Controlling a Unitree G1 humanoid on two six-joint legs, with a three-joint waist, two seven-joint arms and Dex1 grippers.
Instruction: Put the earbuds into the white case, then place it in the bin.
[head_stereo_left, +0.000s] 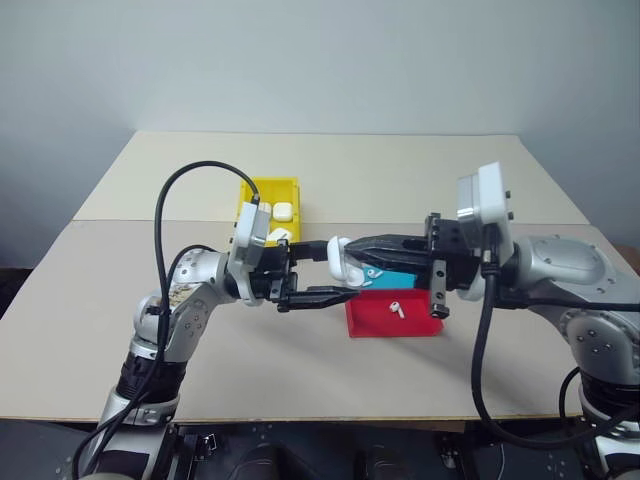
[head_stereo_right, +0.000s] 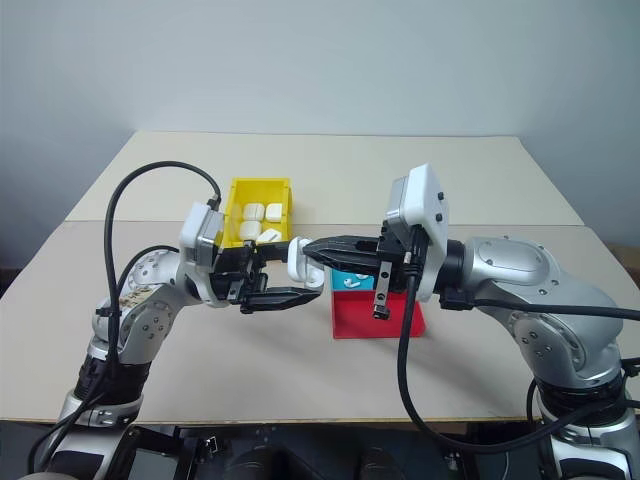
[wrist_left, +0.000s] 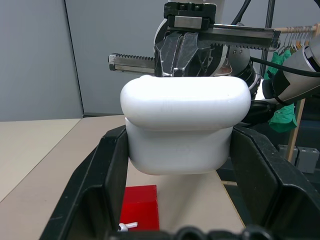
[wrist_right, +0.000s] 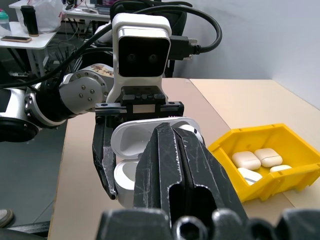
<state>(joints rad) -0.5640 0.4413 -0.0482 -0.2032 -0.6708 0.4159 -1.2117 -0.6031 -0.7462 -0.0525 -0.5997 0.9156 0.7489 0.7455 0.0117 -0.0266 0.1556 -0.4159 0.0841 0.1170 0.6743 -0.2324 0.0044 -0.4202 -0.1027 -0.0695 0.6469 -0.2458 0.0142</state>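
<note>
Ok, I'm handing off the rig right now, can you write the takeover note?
Left pincer: shut on the small glossy white hinged case, lid open, held in the air over the table.
Right pincer: shut, its tips at the open case; whether it carries an earbud cannot be seen.
Tiny white earbuds lie in the shallow teal-and-red tray.
The bright yellow plastic bin already holds several white cases.
Left: load the earbuds, close the lid, place the case in the bin.

Head pair overhead; wrist views close-up.
</note>
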